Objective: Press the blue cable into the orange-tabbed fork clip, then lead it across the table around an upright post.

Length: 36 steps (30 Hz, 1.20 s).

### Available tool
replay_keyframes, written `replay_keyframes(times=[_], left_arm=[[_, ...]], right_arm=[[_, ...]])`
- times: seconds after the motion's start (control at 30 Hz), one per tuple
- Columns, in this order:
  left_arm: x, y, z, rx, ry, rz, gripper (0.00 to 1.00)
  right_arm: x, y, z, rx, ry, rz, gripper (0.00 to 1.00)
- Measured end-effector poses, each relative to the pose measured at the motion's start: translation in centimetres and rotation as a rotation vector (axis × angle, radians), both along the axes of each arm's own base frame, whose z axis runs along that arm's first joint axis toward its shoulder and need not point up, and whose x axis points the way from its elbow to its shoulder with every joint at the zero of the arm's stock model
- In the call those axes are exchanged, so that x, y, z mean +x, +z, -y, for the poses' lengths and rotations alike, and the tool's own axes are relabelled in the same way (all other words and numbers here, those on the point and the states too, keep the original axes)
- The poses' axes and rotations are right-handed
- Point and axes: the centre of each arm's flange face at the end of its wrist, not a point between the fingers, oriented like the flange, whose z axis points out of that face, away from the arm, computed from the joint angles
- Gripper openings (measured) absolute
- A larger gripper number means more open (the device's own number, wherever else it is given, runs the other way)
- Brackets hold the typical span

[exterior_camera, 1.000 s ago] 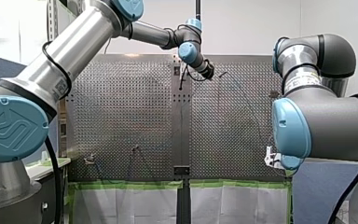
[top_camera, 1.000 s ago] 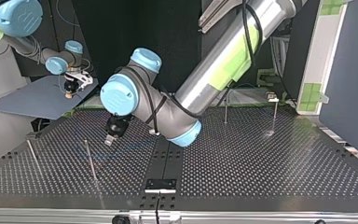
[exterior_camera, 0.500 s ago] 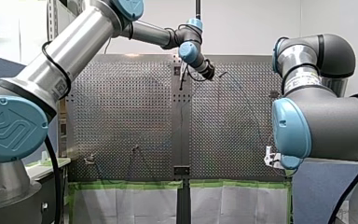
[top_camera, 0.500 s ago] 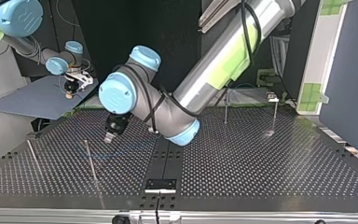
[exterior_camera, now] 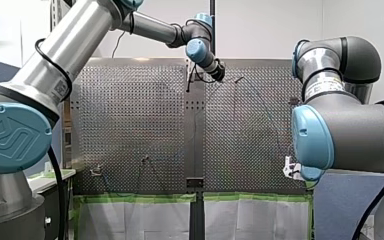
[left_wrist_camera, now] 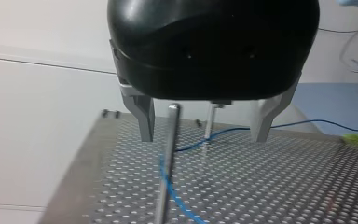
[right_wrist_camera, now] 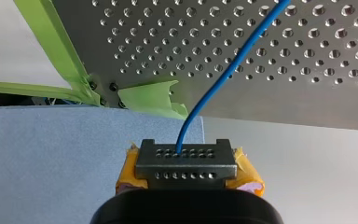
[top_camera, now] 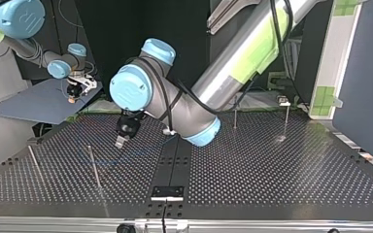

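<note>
My left hand (left_wrist_camera: 204, 138) is released: its two metal fingers (left_wrist_camera: 144, 122) stand apart above the desk (left_wrist_camera: 284, 186) and hold nothing. An upright post (left_wrist_camera: 167, 158) rises in front of the gap between them, closer to one finger. The blue cable (left_wrist_camera: 175, 198) bends beside the upper part of this post, but I cannot tell if it goes round it. A thinner part of the cable runs over the desk past a second post (left_wrist_camera: 208, 126). In the top view this hand hangs low over the desk in the view's left half. My right hand (right_wrist_camera: 185, 151) is beyond the desk's edge, over a blue mat (right_wrist_camera: 51, 154). Its yellow pads (right_wrist_camera: 249, 173) are clenched on the blue cable, which leads from there onto the desk beside some green tape (right_wrist_camera: 149, 99).
</note>
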Motion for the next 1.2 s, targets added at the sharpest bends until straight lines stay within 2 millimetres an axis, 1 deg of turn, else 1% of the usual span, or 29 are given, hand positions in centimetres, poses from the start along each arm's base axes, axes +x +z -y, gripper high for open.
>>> replay_keyframes(times=[0.23, 0.63, 1.2], left_arm=[[-0.8, 1.9, -1.5, -0.094, 0.005, 0.019, 1.0], [-2.7, 4.7, -4.1, -0.251, 0.076, 0.055, 1.0], [-6.6, 8.3, -7.5, -0.499, 0.067, 0.101, 1.0]], right_arm=[[0.3, 0.0, -0.1, 0.002, 0.004, 0.0, 0.0], [0.5, 0.0, -0.1, 0.004, 0.007, 0.0, 0.0], [0.9, 0.0, -0.2, 0.005, 0.014, 0.0, 0.0]])
